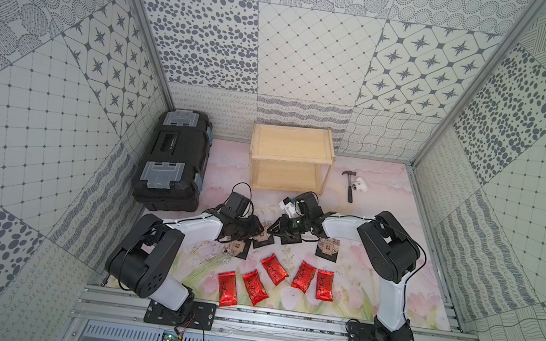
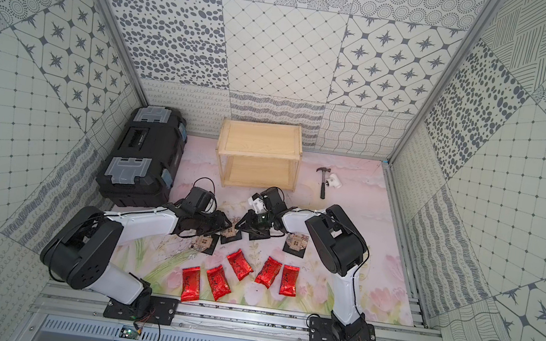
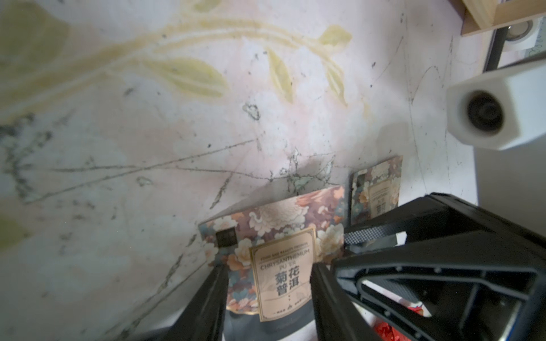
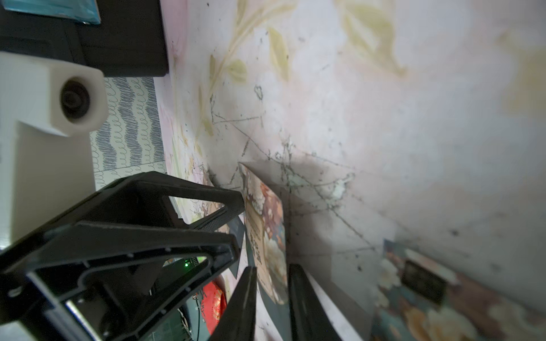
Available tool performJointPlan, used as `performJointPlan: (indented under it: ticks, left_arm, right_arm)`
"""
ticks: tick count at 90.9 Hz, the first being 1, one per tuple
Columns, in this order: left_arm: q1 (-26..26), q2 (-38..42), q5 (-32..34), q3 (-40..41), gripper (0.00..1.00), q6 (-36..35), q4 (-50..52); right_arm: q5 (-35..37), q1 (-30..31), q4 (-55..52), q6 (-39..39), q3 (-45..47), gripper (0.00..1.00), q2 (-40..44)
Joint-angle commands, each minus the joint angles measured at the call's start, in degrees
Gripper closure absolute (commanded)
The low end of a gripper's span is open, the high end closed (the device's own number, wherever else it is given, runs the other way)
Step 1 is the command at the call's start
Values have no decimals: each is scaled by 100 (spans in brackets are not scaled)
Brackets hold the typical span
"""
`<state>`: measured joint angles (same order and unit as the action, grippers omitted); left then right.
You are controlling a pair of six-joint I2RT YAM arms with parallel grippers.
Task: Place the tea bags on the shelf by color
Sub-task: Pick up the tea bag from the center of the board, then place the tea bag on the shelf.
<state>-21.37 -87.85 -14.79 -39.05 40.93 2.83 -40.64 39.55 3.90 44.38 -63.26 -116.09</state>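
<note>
The pale wood shelf (image 1: pixel 291 159) stands at the back with both tiers bare. Several red tea bags (image 1: pixel 274 268) lie in a row near the front. Loose black tea bags lie at the left (image 1: pixel 238 247) and the right (image 1: pixel 328 248). My left gripper (image 3: pixel 267 267) is half open over a third black tea bag (image 3: pixel 280 254). That bag lies face up between its fingers and is wider than the gap. My right gripper (image 4: pixel 270 267) is closing on the same bag, and a fourth black tea bag (image 4: pixel 267 236) lies flat beneath it. The two grippers nearly touch (image 1: pixel 267 231).
A black toolbox (image 1: pixel 172 161) with grey latches sits at the back left. A hammer (image 1: pixel 350 187) and a white pipe fitting (image 1: pixel 360 184) lie right of the shelf. The floral mat (image 1: pixel 373 292) reaches the metal rail at the front.
</note>
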Motion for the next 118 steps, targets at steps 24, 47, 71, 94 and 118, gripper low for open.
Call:
performJointPlan:
  ticks: [24,47,71,94,118]
  left_arm:
    - [-17,176,179,-82,48,53,559]
    - [45,1118,454,-738,47,-72,1428]
    - [610,1320,215,-1537,48,-252,1778]
    - [740,990,102,-2163,48,-214,1842]
    - [861,554,103,-2337,50,-296,1874]
  right_arm:
    - [-82,-48,430,285,24,100,-16]
    - [117,-309,290,407,302,100,887]
    - [-119,-857,-552,121,-424,100,1630]
    - [-748,-1294,-1339,-203,-2605,100,1014]
    - [-1069,-1403,-1534,327,-5092,100,-705]
